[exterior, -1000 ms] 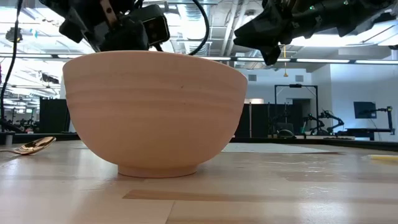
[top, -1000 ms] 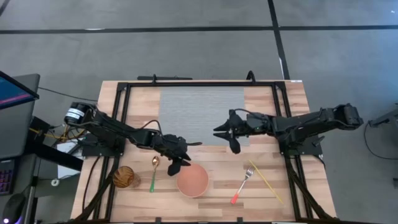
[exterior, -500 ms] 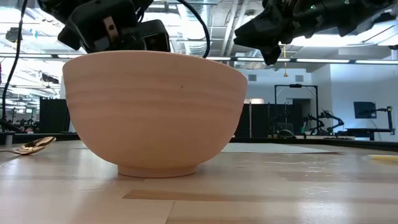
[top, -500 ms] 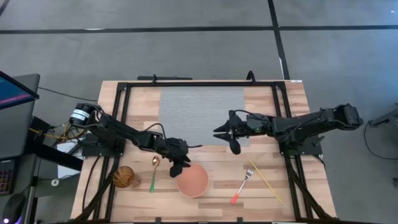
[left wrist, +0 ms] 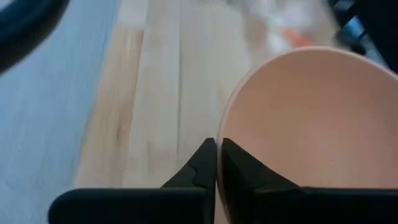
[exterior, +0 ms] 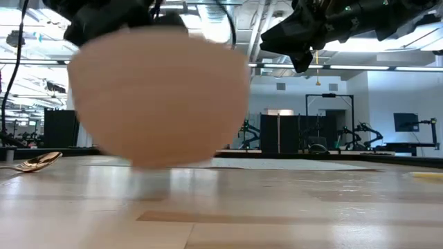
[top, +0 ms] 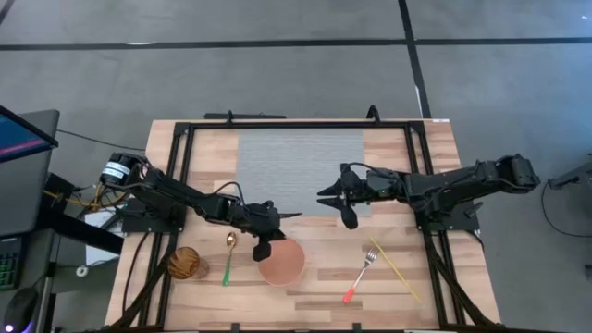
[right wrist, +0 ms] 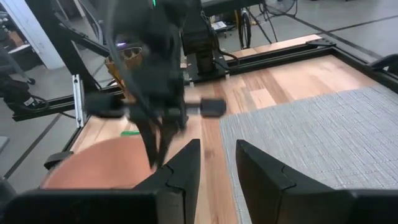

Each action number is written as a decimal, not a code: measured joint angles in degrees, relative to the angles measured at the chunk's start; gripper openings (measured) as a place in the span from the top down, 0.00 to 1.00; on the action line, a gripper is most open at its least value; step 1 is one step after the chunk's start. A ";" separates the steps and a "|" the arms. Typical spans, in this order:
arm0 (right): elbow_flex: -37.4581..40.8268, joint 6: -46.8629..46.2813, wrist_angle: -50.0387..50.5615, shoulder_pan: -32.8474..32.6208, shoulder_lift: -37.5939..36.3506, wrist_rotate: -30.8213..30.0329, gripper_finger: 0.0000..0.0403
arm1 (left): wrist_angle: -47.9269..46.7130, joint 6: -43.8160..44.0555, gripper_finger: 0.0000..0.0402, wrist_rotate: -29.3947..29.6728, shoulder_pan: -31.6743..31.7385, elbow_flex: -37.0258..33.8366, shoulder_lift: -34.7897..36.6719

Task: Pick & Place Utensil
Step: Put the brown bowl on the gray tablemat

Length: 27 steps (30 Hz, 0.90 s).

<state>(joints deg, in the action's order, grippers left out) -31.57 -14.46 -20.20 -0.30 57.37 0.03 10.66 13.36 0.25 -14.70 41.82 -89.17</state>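
A pink bowl [top: 282, 262] hangs near the table's front, blurred in the low view [exterior: 159, 97]. My left gripper [top: 262, 248] is shut on the rim of the bowl at its left side. A gold spoon with a green handle [top: 228, 254] lies flat left of the bowl, and a fork with a red handle [top: 361, 275] lies flat to its right. My right gripper [top: 340, 205] hovers open over the near right corner of the grey mat [top: 298, 171], holding nothing. My left gripper pinches the bowl's rim [left wrist: 219, 134], one finger inside the bowl and one outside. The fingers come from the table's left and above, slanting down. In the low view the bowl's foot [exterior: 149, 164] stands above the tabletop.
A brown ribbed ball-like object [top: 185, 263] sits at the near left, beside the spoon. A thin yellow stick [top: 396, 268] lies right of the fork. Black frame rails [top: 182, 176] run along both sides of the table.
My left gripper has shut on the bowl's rim, after standing open around it. The bowl has come up off the table and shifted a little toward the left and far edges, blurred with motion.
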 joint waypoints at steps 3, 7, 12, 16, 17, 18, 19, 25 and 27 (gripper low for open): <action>0.00 0.00 -0.06 0.00 0.00 0.00 0.76 | 0.33 -2.86 0.97 2.28 1.08 0.55 4.53; 0.02 0.00 -0.16 0.00 0.00 0.00 0.76 | -1.73 -7.13 0.96 4.88 5.91 0.56 10.90; 0.02 8.33 -1.61 0.15 0.00 -0.24 0.76 | -4.21 -7.99 0.96 2.76 15.01 0.55 12.97; 0.02 15.41 -1.13 0.09 -0.69 -6.63 0.76 | -3.62 -8.85 0.97 2.51 22.47 0.55 9.73; 0.02 16.32 -0.56 0.09 -1.11 -9.44 0.76 | -3.61 -9.05 0.97 2.57 24.22 0.55 8.65; 0.02 17.28 0.10 0.11 -1.56 -12.16 0.76 | -3.26 -9.49 0.97 2.62 26.01 0.53 7.58; 0.02 18.27 0.89 0.11 -2.10 -14.72 0.76 | -2.00 -9.35 0.97 2.68 27.64 0.53 6.56; 0.02 22.82 7.01 0.09 -6.20 -25.59 0.76 | 9.80 -4.18 0.97 -0.88 35.42 0.55 0.16; 0.02 23.01 7.94 0.09 -6.93 -25.83 0.76 | 12.27 -2.33 0.97 -1.87 36.81 0.68 -2.12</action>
<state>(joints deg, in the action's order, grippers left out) -31.55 8.55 -12.26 -0.21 50.43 -25.80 22.93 11.03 -1.62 22.10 42.50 -91.29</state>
